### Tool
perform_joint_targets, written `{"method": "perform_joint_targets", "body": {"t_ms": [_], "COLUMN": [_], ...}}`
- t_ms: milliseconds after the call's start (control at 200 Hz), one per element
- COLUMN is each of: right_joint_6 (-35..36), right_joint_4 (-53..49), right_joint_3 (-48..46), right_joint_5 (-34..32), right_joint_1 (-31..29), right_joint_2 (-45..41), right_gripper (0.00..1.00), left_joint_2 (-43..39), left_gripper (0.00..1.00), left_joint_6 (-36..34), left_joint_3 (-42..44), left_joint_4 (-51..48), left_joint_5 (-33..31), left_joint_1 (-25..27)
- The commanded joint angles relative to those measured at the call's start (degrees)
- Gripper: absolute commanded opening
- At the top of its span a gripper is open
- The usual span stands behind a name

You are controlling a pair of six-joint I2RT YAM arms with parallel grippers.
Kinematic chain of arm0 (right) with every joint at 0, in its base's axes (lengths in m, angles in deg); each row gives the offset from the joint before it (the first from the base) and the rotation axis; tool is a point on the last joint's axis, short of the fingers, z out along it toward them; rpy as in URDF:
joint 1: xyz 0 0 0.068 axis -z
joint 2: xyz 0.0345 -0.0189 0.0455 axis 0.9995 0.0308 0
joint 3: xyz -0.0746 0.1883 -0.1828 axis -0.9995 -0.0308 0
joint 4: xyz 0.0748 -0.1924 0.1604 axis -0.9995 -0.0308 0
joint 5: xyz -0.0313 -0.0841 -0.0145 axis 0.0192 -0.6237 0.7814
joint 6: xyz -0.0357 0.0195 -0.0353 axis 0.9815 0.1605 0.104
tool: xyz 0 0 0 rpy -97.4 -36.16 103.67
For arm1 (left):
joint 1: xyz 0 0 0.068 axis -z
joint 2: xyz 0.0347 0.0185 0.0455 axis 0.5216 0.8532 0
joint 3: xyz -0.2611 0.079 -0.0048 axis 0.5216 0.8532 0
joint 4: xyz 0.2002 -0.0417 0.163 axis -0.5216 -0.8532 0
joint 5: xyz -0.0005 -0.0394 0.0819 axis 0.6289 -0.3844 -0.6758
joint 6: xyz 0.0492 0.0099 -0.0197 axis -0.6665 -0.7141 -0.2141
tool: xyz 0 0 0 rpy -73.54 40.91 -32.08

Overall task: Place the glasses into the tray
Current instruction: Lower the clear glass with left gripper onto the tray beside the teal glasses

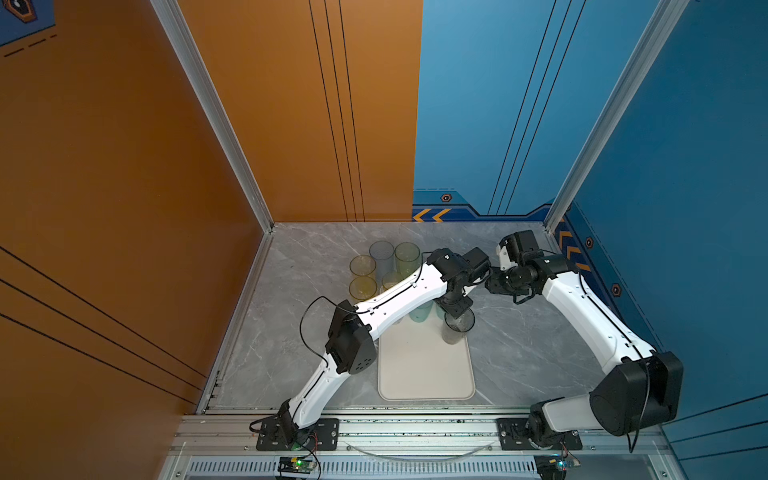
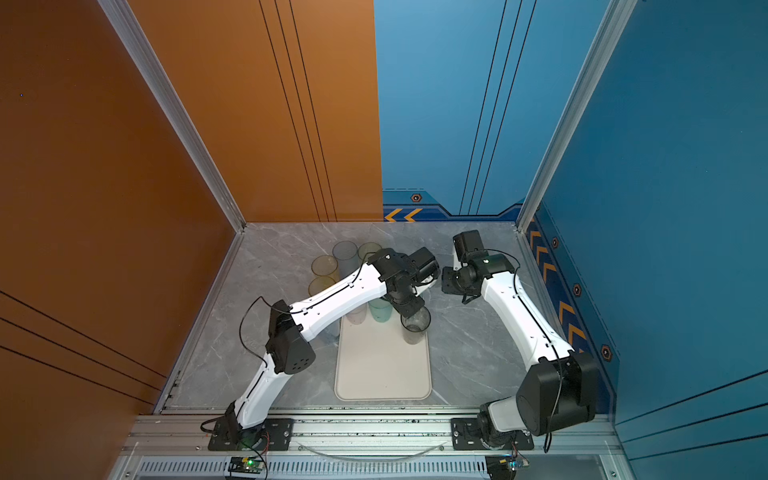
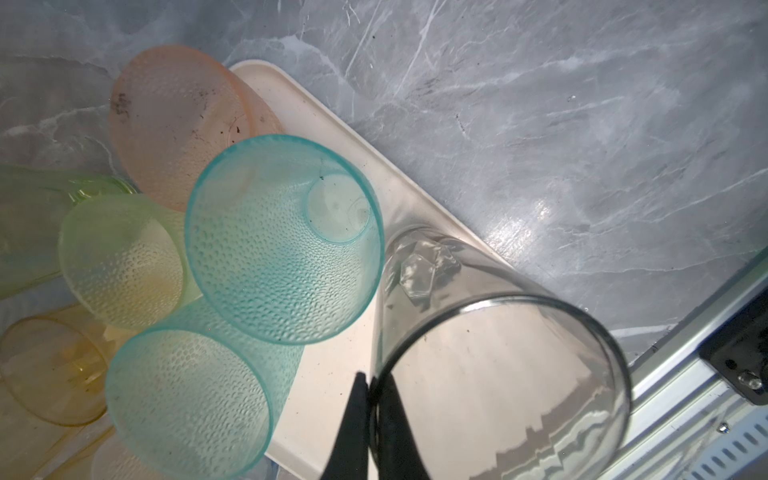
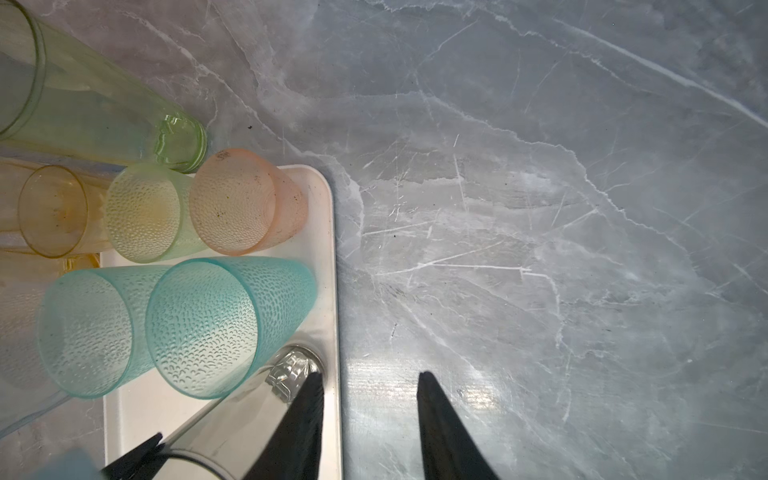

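Left wrist: left gripper [image 3: 371,380] pinches upright clear glass [image 3: 498,353] at rim; right gripper [image 4: 370,376] parted.

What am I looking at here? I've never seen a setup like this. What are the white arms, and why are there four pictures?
These are two robot arms, each ending in a pair of black fingers. Two pictures look down on the whole scene from overhead and are nearly alike. The other two come from a camera on each arm's wrist.

On the grey marble table lies a cream tray. A pink glass and a teal glass stand in it, and more coloured glasses stand on the table behind.

The left arm's fingers pinch the rim of a clear glass at the tray's right edge. The right arm's fingers are apart and hold nothing.
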Motion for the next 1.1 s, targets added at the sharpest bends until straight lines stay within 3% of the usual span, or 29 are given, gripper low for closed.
{"method": "perform_joint_targets", "body": {"t_ms": [0,1097], "right_joint_6": [-0.08,0.18], "right_joint_4": [-0.03,0.11], "right_joint_3": [-0.23,-0.14], "right_joint_5": [0.74,0.83], "right_joint_1": [-0.42,-0.50], "right_joint_2": [0.57,1.52], "right_gripper": [0.37,0.37], "left_joint_2": [0.46,1.88], "left_gripper": [0.06,0.15], "left_joint_6": [0.01,-0.13], "left_joint_3": [0.20,-2.94], "left_joint_4": [-1.59,-1.59], "left_joint_5": [1.55,-0.08], "left_joint_1": [-0.55,-1.41]}}
